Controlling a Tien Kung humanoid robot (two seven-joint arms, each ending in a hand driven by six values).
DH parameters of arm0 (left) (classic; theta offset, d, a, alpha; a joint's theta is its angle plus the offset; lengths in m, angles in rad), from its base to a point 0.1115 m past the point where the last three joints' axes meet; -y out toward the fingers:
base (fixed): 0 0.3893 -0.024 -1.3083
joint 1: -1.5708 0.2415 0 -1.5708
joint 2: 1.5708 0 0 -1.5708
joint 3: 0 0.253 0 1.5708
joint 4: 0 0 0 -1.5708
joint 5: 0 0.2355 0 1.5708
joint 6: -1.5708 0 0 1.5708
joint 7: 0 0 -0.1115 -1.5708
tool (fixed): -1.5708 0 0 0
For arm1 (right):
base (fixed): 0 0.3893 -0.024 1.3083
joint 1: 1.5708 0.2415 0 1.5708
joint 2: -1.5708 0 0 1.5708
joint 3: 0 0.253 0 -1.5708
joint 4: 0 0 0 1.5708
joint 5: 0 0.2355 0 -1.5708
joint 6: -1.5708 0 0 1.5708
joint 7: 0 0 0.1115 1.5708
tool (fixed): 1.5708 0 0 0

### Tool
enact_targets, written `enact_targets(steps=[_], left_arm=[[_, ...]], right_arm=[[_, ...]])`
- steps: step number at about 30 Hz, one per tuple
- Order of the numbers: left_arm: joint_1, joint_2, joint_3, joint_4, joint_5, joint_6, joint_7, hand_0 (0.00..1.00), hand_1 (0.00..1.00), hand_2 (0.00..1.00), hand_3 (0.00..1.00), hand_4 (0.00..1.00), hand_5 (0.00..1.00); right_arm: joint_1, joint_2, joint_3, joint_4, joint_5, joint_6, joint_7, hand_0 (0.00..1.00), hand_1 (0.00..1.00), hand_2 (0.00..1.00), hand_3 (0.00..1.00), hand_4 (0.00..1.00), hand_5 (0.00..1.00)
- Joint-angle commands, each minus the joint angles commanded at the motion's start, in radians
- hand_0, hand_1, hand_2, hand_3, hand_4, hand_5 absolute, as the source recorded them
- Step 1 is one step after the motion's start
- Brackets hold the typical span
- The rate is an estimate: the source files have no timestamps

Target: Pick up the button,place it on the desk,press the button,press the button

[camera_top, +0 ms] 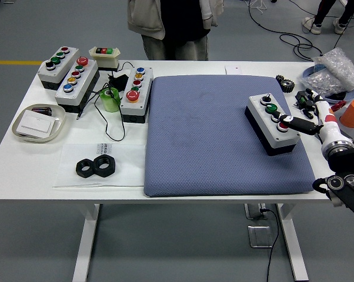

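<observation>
The right hand point(296, 123) reaches in from the right with one finger extended, its tip over the middle of the button box point(273, 123) by the red button; it grips nothing. To press well, it looks best to come straight down on the cap's centre, so the box neither tips nor slides on the soft blue mat point(224, 135). The box lies on the mat's right part, on the white table point(106, 188), angled toward the hand. It is a grey box with a black base and a row of round controls: black, green, red, and one under the fingertip
</observation>
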Motion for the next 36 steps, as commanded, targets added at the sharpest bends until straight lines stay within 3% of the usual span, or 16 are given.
enact_targets(steps=[11,24,31,32,36], left_arm=[[0.000,0.000,0.002,-0.001,-0.004,0.000,0.001,0.683,0.654,0.752,0.790,0.703,0.998],[-0.002,0.001,0.002,-0.001,-0.001,0.002,0.002,0.683,0.653,0.749,0.789,0.702,0.998],[-0.002,0.001,-0.001,-0.001,0.004,0.001,0.003,0.683,0.651,0.749,0.789,0.703,0.998],[-0.001,0.001,-0.002,-0.001,0.004,0.001,0.003,0.683,0.650,0.749,0.788,0.704,0.998],[-0.001,0.002,-0.005,-0.001,0.010,0.001,0.004,0.683,0.650,0.749,0.788,0.704,0.998]], right_arm=[[0.065,0.076,-0.055,-0.105,-0.369,0.046,-0.050,0.998,0.930,0.992,0.998,0.982,0.297],[0.123,0.168,-0.092,-0.244,-0.361,0.066,-0.070,0.998,0.918,0.985,0.995,0.975,0.284],[0.151,0.188,-0.093,-0.341,-0.347,0.089,-0.089,0.998,0.913,0.981,0.983,0.976,0.285],[0.153,0.189,-0.093,-0.347,-0.346,0.092,-0.091,0.972,0.857,0.917,0.942,0.969,0.266],[0.165,0.195,-0.090,-0.385,-0.341,0.109,-0.097,0.972,0.857,0.917,0.942,0.969,0.266]])
